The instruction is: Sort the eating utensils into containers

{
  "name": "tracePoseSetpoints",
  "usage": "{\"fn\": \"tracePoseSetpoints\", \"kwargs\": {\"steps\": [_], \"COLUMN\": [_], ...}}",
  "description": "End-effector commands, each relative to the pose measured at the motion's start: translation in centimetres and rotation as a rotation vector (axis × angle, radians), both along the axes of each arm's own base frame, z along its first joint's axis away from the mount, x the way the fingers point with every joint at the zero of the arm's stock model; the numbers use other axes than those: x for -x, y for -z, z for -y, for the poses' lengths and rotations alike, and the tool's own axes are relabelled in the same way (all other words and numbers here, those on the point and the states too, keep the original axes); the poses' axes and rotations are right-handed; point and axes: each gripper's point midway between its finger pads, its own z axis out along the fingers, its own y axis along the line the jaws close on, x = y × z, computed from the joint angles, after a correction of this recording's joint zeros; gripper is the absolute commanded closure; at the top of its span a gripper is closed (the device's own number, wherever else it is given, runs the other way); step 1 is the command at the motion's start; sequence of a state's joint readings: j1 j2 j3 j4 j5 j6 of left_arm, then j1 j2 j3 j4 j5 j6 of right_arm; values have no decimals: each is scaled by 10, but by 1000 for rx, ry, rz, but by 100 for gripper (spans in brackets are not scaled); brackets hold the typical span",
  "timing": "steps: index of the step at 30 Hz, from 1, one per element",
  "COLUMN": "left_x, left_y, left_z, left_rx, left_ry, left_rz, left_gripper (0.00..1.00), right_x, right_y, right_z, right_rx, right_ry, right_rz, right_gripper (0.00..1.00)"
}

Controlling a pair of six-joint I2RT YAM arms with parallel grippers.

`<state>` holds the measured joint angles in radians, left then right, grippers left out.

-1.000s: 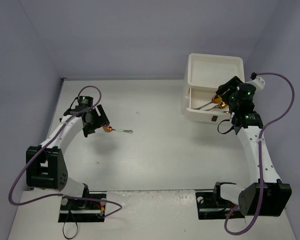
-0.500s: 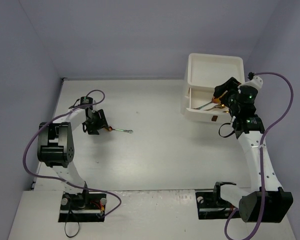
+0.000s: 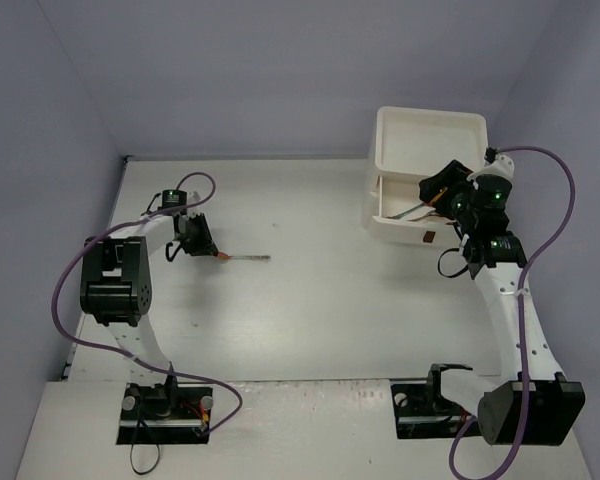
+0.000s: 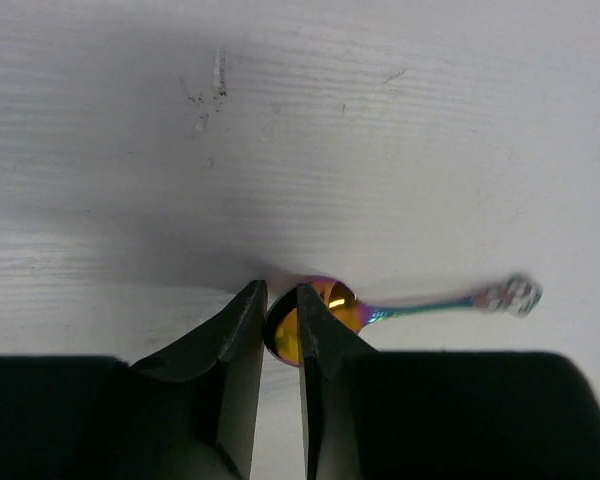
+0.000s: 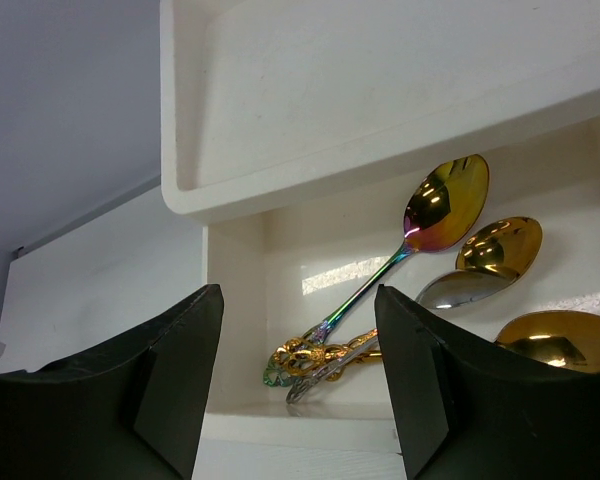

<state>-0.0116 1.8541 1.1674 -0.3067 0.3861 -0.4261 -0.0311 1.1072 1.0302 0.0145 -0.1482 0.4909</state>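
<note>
Spoon (image 4: 332, 305) bowl — pinched between left fingers (image 4: 238, 345).

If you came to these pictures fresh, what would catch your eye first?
A lone rainbow-tinted spoon lies on the left of the white table, its bowl pinched in the left gripper. At the far right, a cream cabinet has a drawer pulled out, with shiny gold and rainbow spoons glinting inside. The right gripper hovers open just in front of that drawer.
</note>
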Motion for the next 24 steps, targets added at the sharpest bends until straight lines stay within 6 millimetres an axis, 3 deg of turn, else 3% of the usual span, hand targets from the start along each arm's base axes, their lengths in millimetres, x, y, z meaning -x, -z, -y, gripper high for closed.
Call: {"fn": "tracePoseSetpoints", "kwargs": {"steps": [1,5,7,14,18,22,24], "left_x": [-5,-10,-13,-9,8,26,33], "left_y": [-12,-39,-58,-166,-216,-249,-261], "left_z": [4,9,12,37,62,82,91], "left_rx": [23,41,47,12,-3,4,6], "left_ry": [35,53,75,208,303,365,389], "left_rz": [52,124,179,489,633,704,724], "left_gripper": [97,100,100,100,100,100,100], "right_x": [1,2,5,28,50,75,84], "right_y": [-31,-45,-54,-78,-76,-59,-52], "right_z": [-16,-34,-54,-145,-206,-261,-280], "right_rx": [24,65,93,134,126,149,163], "right_ry": [-101,-212,-308,-702,-921,-1090,-1145], "right_rz": [104,141,170,260,269,242,229], "right_gripper": [41,41,41,41,40,39,39]}}
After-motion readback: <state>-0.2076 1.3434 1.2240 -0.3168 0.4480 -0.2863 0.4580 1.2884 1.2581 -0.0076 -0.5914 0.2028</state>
